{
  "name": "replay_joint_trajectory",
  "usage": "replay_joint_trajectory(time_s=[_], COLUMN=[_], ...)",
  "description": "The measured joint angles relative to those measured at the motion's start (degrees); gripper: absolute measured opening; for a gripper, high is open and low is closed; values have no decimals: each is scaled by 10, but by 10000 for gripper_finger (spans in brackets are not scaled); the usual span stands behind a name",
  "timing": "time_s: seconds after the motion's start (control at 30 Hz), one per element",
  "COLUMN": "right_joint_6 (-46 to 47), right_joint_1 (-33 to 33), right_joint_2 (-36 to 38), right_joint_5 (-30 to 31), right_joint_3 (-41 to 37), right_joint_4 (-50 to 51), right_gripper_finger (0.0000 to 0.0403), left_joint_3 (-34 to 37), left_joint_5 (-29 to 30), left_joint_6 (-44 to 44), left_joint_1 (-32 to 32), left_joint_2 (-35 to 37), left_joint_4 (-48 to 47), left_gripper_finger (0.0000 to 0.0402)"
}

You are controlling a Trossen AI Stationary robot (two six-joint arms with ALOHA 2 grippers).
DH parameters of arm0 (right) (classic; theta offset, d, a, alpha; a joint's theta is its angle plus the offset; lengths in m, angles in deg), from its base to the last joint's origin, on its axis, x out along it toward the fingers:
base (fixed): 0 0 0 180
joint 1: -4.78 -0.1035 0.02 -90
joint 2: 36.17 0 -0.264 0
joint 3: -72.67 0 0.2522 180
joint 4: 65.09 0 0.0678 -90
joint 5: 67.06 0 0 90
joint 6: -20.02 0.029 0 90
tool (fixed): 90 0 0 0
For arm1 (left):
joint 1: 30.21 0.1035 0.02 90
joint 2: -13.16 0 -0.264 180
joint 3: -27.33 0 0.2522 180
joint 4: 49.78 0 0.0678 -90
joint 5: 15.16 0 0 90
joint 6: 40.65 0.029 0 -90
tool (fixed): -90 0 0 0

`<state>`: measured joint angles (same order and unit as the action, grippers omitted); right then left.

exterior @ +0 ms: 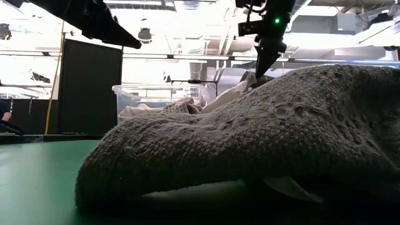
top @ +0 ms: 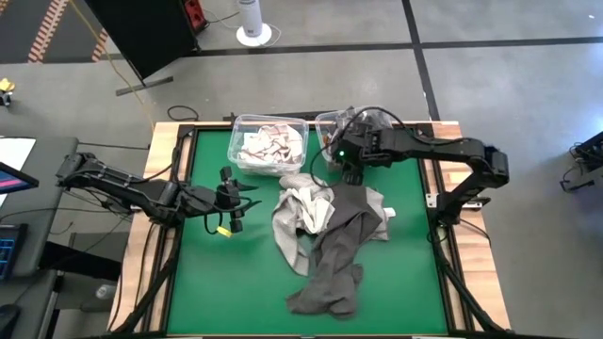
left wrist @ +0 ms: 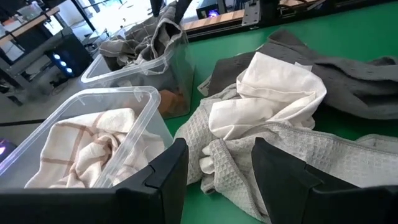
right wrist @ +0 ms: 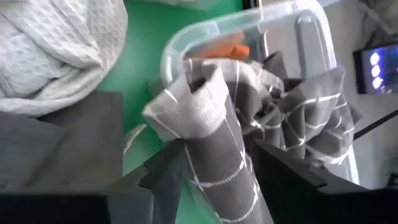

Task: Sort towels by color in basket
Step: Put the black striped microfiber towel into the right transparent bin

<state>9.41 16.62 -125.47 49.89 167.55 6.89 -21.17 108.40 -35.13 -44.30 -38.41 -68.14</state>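
Towels lie in three places: in two clear bins at the far edge of the green table (top: 207, 292) and in a loose heap on the mat in front of them.

A grey checked towel (right wrist: 217, 155) sits between the dark fingers (right wrist: 168, 171) of the right gripper (top: 350, 175), which is closing on it; the cloth fills the gap and bunches up above the tips, with its lower end cut off by the frame. Just beyond it is the smaller bin (right wrist: 249, 28), where more grey checked cloth spills over the rim and a bit of orange towel (right wrist: 227, 51) shows against the wall, mostly hidden. From above, this bin is largely covered by the right arm, and the gripper hangs at its near edge.

The left gripper (top: 233, 209) hovers over bare mat well left of the heap, fingers (left wrist: 168, 171) spread apart and holding nothing. Ahead of it stands the larger bin (left wrist: 106, 99), which holds a cream towel with thin brown checks (left wrist: 81, 149).

In the heap, a white towel (left wrist: 273, 87) rests on a light grey waffle towel (left wrist: 311, 162), and a long dark grey towel (top: 334, 259) stretches from beneath the right gripper toward the near edge. In the low view that dark towel fills most of the frame and hides much of what lies behind it; a bin top, some lighter cloth, both grippers and the room beyond show above.
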Motion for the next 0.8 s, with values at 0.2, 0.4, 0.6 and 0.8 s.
replay_joint_trajectory(time_s=[0.2,0.4,0.6,0.8], right_joint_6=[-17,-34,-45,-40], right_joint_1=[6,26,46,88], right_joint_2=[-1,-20,-29,-22], right_joint_5=[-29,-32,-32,-32], right_joint_3=[0,0,0,26], right_joint_4=[-16,-18,-23,-26], right_gripper_finger=[184,105,20,14], left_joint_3=[0,0,0,0], left_joint_5=[0,0,0,0], left_joint_6=[0,2,3,6], left_joint_1=[0,0,0,0], left_joint_2=[0,0,0,0], left_joint_4=[0,0,-2,-4], left_gripper_finger=[169,169,169,169])
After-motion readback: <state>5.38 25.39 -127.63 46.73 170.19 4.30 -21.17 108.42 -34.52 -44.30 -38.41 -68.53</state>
